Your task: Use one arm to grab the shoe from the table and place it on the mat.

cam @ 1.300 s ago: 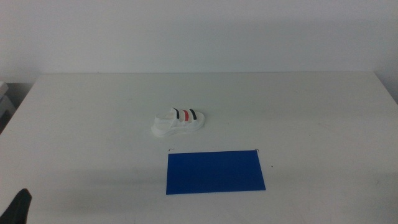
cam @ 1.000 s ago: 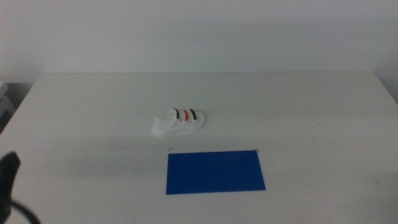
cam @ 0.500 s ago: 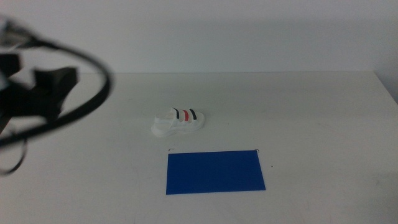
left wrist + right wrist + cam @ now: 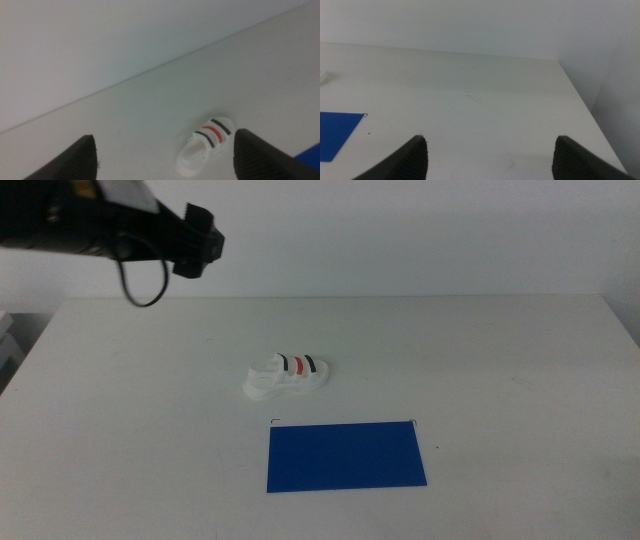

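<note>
Shoe [image 4: 287,375] sitting on the white tabletop [image 4: 500,370], just behind the blue mat [image 4: 346,456] and not touching it.

Going near to far in the middle view: mat up front, then the white sneaker with its black-red-black straps, resting on its sole. Left arm [image 4: 70,225] is up high at the far left, well away from the shoe, its left pincer [image 4: 165,155] spread wide with nothing in it. Right pincer [image 4: 490,155] is also wide open, empty, over the tabletop's right side.

I see the small white strapped sneaker [image 4: 287,375] mid-tabletop [image 4: 520,370], the flat blue rectangular mat [image 4: 346,456] just nearer the front edge.
</note>
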Controlling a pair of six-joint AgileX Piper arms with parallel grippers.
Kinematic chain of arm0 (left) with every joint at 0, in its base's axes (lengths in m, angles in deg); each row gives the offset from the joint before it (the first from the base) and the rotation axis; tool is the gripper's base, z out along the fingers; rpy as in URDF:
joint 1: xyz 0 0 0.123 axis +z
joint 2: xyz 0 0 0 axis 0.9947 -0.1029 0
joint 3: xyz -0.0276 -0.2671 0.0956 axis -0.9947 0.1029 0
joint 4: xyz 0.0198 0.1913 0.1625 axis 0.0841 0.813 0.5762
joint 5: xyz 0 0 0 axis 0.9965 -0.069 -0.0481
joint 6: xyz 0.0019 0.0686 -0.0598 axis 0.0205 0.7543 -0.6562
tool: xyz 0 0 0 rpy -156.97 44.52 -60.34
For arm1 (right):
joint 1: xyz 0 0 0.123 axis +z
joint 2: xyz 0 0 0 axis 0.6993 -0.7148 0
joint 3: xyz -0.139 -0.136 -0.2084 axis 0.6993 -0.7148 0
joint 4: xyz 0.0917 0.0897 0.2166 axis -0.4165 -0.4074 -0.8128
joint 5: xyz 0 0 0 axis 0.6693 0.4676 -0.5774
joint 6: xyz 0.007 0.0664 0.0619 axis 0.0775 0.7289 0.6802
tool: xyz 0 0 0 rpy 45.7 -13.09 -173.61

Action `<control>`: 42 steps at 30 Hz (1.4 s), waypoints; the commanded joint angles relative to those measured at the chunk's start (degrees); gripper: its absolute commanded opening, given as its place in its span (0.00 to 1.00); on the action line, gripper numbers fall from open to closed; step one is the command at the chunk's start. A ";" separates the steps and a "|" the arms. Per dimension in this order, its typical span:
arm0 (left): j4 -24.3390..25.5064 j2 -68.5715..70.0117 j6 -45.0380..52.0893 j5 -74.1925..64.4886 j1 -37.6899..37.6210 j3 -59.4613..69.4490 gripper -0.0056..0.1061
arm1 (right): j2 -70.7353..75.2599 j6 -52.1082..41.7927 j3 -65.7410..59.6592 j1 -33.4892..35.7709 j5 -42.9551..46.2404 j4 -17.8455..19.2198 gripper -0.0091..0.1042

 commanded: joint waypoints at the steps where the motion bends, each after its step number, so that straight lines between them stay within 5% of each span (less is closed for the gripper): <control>1: -0.02 -1.45 -0.25 0.94 -0.26 -4.80 0.89 | 1.49 -0.47 -0.30 -0.14 4.48 0.51 0.65; 42: -1.49 -14.04 6.13 -5.78 1.46 -9.38 0.89 | 1.49 -0.47 -0.30 -0.14 4.48 0.51 0.65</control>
